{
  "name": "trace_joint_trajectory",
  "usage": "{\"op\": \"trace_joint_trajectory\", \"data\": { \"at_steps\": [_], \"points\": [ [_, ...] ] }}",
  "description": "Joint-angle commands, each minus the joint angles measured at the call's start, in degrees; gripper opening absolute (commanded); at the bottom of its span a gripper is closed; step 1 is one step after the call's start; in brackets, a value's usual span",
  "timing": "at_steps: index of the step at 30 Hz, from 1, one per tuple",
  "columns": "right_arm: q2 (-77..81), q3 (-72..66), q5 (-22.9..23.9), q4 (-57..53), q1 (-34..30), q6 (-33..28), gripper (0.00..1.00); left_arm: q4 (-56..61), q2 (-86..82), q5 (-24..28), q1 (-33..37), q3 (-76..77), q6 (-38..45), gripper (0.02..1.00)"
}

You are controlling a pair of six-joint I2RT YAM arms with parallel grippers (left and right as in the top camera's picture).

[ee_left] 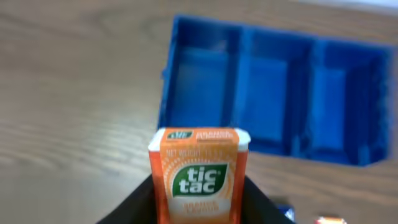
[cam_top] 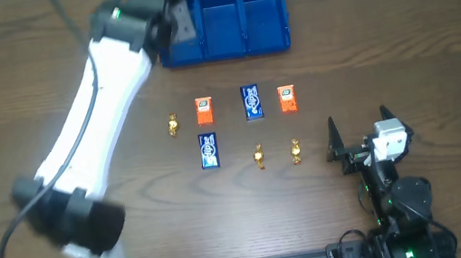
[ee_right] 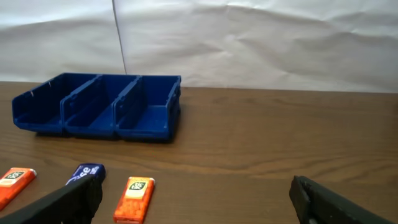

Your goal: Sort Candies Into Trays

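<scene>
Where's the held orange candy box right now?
Left wrist view: orange candy box clamped in the left gripper, above the table just short of the blue tray, at its left end.

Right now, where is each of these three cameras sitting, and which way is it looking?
Top view: fixed overhead, looking down on the table, blue tray and candies; it shows the left arm and the open right gripper.
Left wrist view: on the left arm's wrist, facing the tray; the left gripper holds an orange box in front.
Right wrist view: on the right arm's wrist, low, looking across the table toward the tray; its fingers frame the bottom.
Shared: all three see the tray.
</scene>
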Motion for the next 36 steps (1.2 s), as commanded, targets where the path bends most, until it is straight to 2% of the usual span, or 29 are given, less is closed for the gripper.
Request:
{"op": "trace_joint_trajectory", "data": {
  "at_steps": [1, 6, 11, 12, 15, 16, 18, 21, 26, 31, 36],
  "points": [
    [-0.3, -0.1, -0.3, -0.4, -0.3, -0.8, 0.998, -3.5, 17.0, 3.0, 2.3, 17.0, 2.9, 0.305],
    [-0.3, -0.1, -0.3, -0.4, -0.3, -0.8, 0.998, -1.1, 24.0, 7.0, 4.2, 19.5, 4.4, 0.308],
    [-0.3, -0.1, -0.3, -0.4, -0.3, -0.8, 0.998, -0.2, 24.9, 7.2, 4.9, 19.5, 5.7, 0.336],
    [-0.3, -0.2, -0.3, -0.4, -0.3, -0.8, 0.998, 0.0, 24.9, 7.1, 5.0, 19.5, 5.9, 0.384],
    [-0.3, -0.1, -0.3, -0.4, -0.3, -0.8, 0.998, 0.7, 24.9, 7.1, 5.4, 19.5, 5.9, 0.763],
    [-0.3, -0.2, -0.3, -0.4, -0.3, -0.8, 0.998, 1.0, 24.5, 7.1, 5.4, 19.5, 5.9, 0.831],
    [-0.3, -0.1, -0.3, -0.4, -0.3, -0.8, 0.998, 0.9, 21.8, 7.1, 5.2, 19.5, 5.6, 0.875],
    [-0.3, -0.2, -0.3, -0.4, -0.3, -0.8, 0.998, 0.8, 12.5, 6.7, 2.6, 13.7, 4.9, 0.884],
    [-0.3, -0.1, -0.3, -0.4, -0.3, -0.8, 0.998, 8.4, -6.8, 4.1, -6.5, -19.8, -3.4, 0.851],
    [-0.3, -0.1, -0.3, -0.4, -0.3, -0.8, 0.998, 18.8, -6.1, 5.5, -8.9, -39.7, -8.9, 0.818],
    [-0.3, -0.1, -0.3, -0.4, -0.3, -0.8, 0.998, 23.1, -1.6, 7.2, -8.8, -43.1, -8.9, 0.781]
  ]
}}
